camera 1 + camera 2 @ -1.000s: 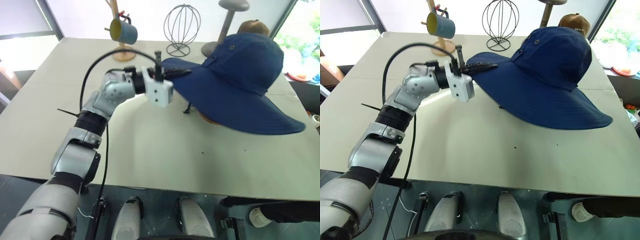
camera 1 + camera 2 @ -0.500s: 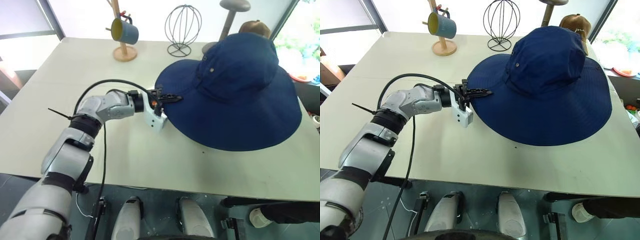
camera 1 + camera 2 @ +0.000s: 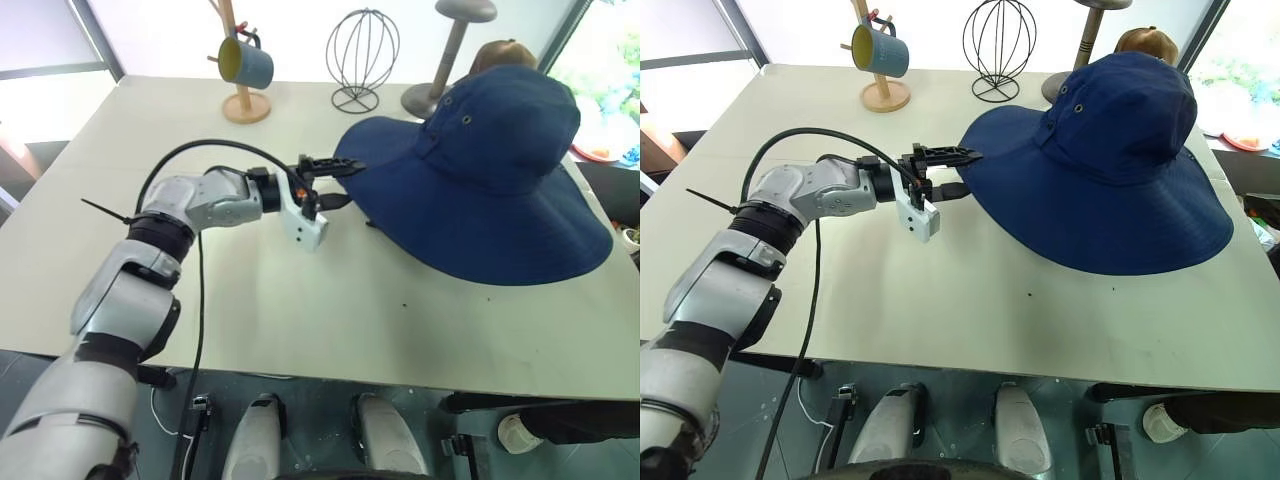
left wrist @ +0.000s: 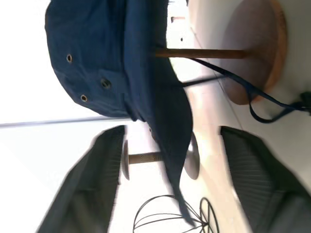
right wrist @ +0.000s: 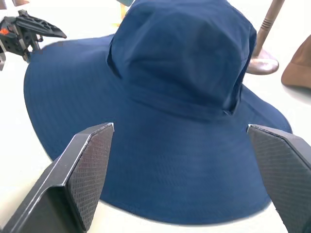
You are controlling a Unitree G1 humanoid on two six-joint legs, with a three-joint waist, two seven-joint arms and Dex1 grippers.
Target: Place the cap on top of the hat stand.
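Two black fingers of the left gripper (image 3: 943,170) stand spread wide at the near edge of the cap's brim, one above and one below it, clamping nothing. Right gripper (image 5: 182,170): fingers wide apart too, pointed at the cap from the other side, nothing between the pads. The cap (image 3: 490,170) sits draped over the hat stand (image 4: 252,53); the left wrist view shows the thin rod rising from the round base into the crown, chin cord trailing over the base onto the desk (image 3: 280,290). So placement looks essentially done, pending a clean retreat. Risks, as I read them: the brim edge runs between the left fingers, so pulling back at the wrong height could snag the fabric and drag the cap off the disc top. The cap also looks lopsided, with the brim drooping on the near side, so a nudge might tip it or the stand. Behind the cap: a grey pedestal stand (image 3: 455,40), a wire globe stand (image 3: 362,55) and a brown hat (image 3: 505,52). Only container: a blue mug (image 3: 247,62) hanging on a wooden peg rack beyond the left gripper; yellow inside, contents can't be made out.
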